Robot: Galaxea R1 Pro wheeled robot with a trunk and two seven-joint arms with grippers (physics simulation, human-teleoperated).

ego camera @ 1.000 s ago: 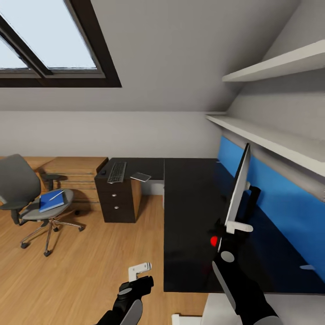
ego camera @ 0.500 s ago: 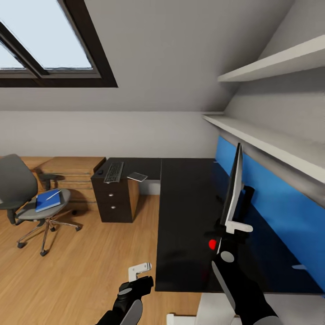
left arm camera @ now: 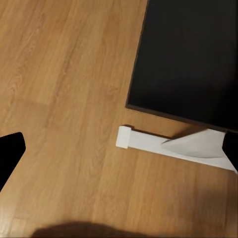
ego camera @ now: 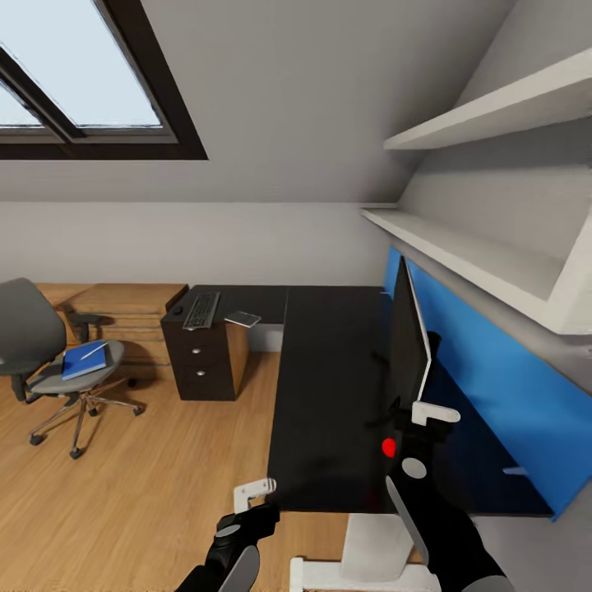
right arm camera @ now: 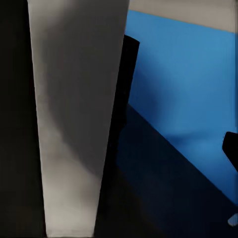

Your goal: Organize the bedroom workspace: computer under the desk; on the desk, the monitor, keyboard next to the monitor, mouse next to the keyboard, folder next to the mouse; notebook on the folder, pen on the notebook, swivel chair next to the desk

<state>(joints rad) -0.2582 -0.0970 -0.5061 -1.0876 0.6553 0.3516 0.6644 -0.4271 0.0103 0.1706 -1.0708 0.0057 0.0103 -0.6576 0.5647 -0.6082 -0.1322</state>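
Note:
My right gripper (ego camera: 418, 415) is open at the near edge of the monitor (ego camera: 403, 337), which stands on the black desk (ego camera: 329, 395). The monitor's silver back (right arm camera: 74, 124) shows close up in the right wrist view. My left gripper (ego camera: 255, 492) hangs open over the floor off the desk's near corner (left arm camera: 188, 54). On the desk's far wing lie the keyboard (ego camera: 197, 311), the mouse (ego camera: 178, 310) and the grey notebook (ego camera: 243, 318). The blue folder (ego camera: 82, 362) lies on the swivel chair (ego camera: 37, 341) at the left, the white pen (ego camera: 93, 351) on it. The computer is out of view.
A blue panel (ego camera: 493, 395) runs along the wall behind the desk, under white shelves (ego camera: 469, 255). A black drawer unit (ego camera: 197, 362) stands under the far wing, light wooden cabinets (ego camera: 123, 308) beside it. The desk's white foot (left arm camera: 168, 144) lies on the wooden floor (ego camera: 148, 477).
The camera has swung, so desk and chair sit further left in the picture. The monitor by my right gripper has turned, and its black screen now faces me more.

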